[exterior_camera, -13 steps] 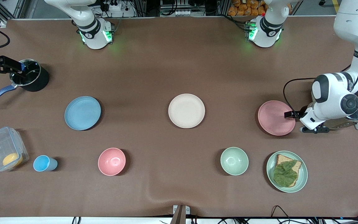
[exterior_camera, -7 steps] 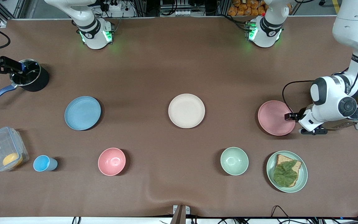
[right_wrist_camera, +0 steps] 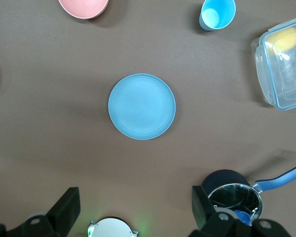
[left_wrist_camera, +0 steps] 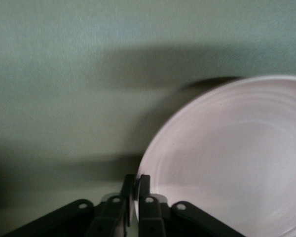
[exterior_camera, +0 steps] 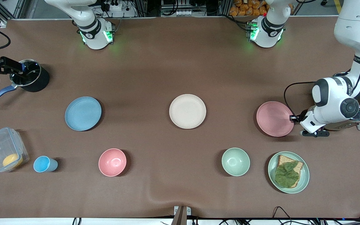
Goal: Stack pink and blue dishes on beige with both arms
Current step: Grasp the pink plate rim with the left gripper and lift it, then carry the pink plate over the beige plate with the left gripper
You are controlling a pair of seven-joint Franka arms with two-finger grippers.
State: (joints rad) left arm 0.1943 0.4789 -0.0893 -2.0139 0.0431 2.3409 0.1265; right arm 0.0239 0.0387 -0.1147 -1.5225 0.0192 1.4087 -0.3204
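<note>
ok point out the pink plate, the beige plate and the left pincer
pink plate [exterior_camera: 273, 118], front view, middle of its flat face
beige plate [exterior_camera: 187, 111], front view, centre of its face
left pincer [left_wrist_camera: 137, 185], left wrist view, between fingertips clamped on the pink plate's rim

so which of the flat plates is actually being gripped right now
The pink plate: the left end effector is shut on its rim. The blue plate and beige plate lie untouched.

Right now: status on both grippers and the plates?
Left gripper shut on pink plate rim. Right gripper open, high over blue plate. Beige plate bare, nothing in the way.
</note>
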